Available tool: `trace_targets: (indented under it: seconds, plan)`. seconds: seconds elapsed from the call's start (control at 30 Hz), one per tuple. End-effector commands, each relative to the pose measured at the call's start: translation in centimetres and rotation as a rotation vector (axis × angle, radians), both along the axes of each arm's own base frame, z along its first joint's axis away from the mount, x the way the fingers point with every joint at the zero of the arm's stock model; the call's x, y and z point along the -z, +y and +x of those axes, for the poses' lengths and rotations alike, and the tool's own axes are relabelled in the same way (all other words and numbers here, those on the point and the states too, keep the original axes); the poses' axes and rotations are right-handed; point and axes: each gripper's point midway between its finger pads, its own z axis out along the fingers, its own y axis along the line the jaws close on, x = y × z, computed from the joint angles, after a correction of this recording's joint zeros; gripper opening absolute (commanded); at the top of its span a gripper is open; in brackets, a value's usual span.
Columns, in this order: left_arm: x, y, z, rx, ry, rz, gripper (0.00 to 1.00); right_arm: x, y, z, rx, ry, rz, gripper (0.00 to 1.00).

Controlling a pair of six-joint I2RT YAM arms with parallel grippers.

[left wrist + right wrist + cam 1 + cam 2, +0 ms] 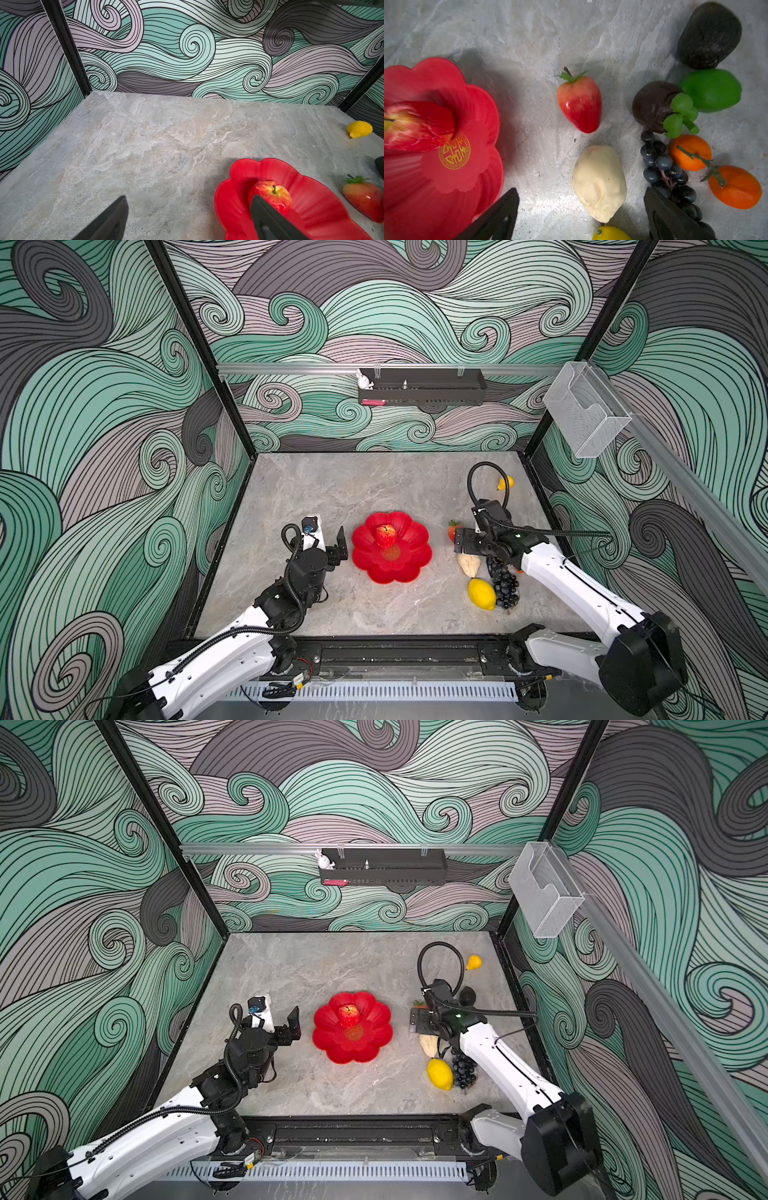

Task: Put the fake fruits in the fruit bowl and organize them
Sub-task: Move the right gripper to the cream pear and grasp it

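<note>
Right wrist view: my right pincer (580,189), spread, frames the beige pear (599,182); in a top view the pear (468,565) lies right of centre, apart from the fruit bowl (415,539). Probably light, rigid, slick; I'd pinch its broad middle.

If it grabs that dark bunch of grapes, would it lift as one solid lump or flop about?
Probably flops: the grape bunch is many separate beads on thin stems, so loose ends may dangle. It likely won't roll, being lumpy. An orange sits right beside it and could get nudged.
</note>
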Motion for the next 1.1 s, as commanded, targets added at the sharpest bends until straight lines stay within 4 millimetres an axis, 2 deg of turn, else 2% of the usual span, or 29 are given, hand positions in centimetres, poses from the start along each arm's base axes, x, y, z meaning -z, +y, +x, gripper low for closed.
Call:
trace_targets:
  seconds: [0.0,0.33,0.8,1.07]
  plan:
    - [-1.6,0.0,0.4,-0.012,-0.02,-0.036,0.94,1.6,0.0,-0.8,0.021,0.071,0.009,0.92]
    - [-1.5,0.1,0.4,-0.013,-0.021,-0.041,0.94,4.8,-0.9,-0.9,0.036,0.132,-0.07,0.88]
    - [-1.6,0.2,0.2,-0.015,-0.028,-0.049,0.94,6.7,-0.7,0.0,0.029,0.18,-0.106,0.76]
    - [-1.6,0.2,0.2,-0.013,-0.028,-0.05,0.93,7.5,-0.6,0.6,0.037,0.193,-0.116,0.74]
